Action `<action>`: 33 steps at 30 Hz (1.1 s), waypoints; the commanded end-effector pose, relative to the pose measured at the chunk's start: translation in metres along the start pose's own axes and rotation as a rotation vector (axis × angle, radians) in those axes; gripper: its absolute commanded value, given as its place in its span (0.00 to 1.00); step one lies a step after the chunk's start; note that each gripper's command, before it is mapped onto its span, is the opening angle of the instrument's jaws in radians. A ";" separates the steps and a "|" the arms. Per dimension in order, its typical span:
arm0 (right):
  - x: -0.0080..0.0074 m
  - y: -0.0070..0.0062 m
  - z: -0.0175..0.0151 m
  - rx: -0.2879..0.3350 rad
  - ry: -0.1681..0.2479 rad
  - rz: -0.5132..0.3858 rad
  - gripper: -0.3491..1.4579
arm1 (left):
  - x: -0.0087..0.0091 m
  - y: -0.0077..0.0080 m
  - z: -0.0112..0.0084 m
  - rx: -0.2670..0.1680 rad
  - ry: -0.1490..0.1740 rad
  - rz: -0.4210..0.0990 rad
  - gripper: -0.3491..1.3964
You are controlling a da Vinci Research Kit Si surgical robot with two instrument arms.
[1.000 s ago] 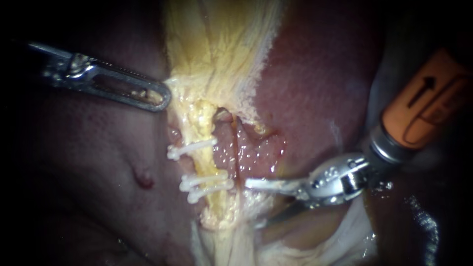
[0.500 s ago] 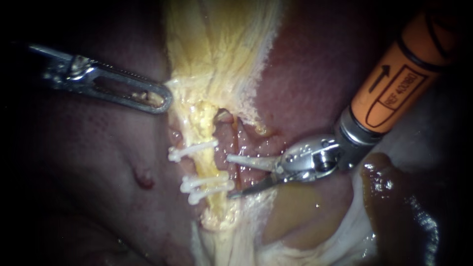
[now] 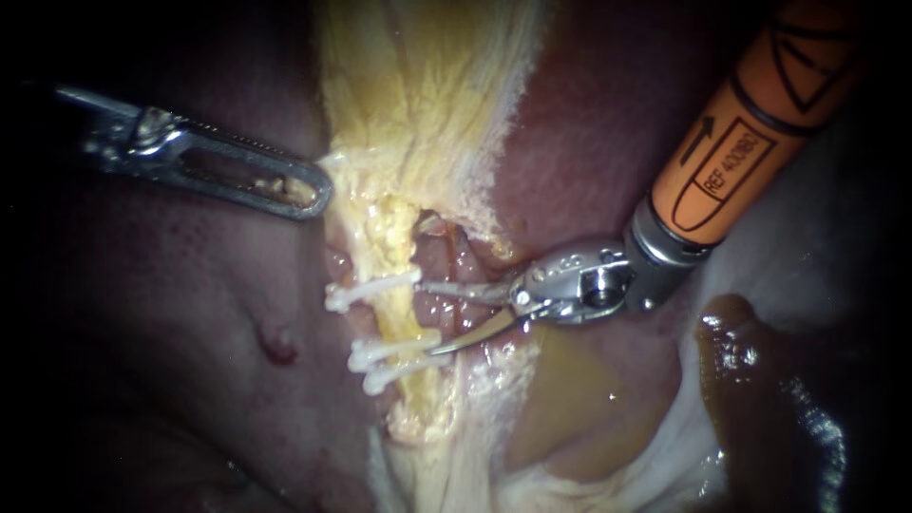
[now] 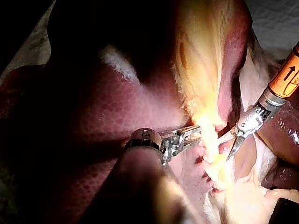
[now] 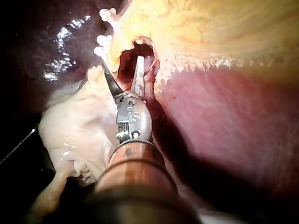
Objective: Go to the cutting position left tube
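Observation:
The left tube [image 3: 392, 312] is a yellow strand running down the middle of the endoscope view. One white clip [image 3: 366, 288] crosses it above and two white clips [image 3: 394, 353] below. My right instrument [image 3: 427, 318] comes in from the upper right with thin curved blades open. Its tips lie at the tube's right edge, between the upper clip and the lower pair. In the right wrist view the blades [image 5: 124, 73] spread around a pink hollow beside the yellow tissue. My left instrument [image 3: 309, 193] holds the yellow tissue edge above the clips, its jaws [image 4: 195, 135] shut on it.
Dark red liver [image 3: 608, 142] lies to the right and the left of the yellow gallbladder tissue [image 3: 427, 95]. A pool of brown fluid [image 3: 560, 399] sits under the right instrument. Its orange sleeve [image 3: 741, 152] fills the upper right. Pale tissue [image 5: 74, 130] lies beside its shaft.
My right instrument has moved left and slightly up, from beside the brown pool to the clipped tube, blades still open. The left instrument has stayed put.

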 end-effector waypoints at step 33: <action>0.0045 -0.0015 0.0063 0.159 0.103 -0.037 0.98 | -0.0002 -0.0003 0.0014 0.004 0.003 -0.001 0.00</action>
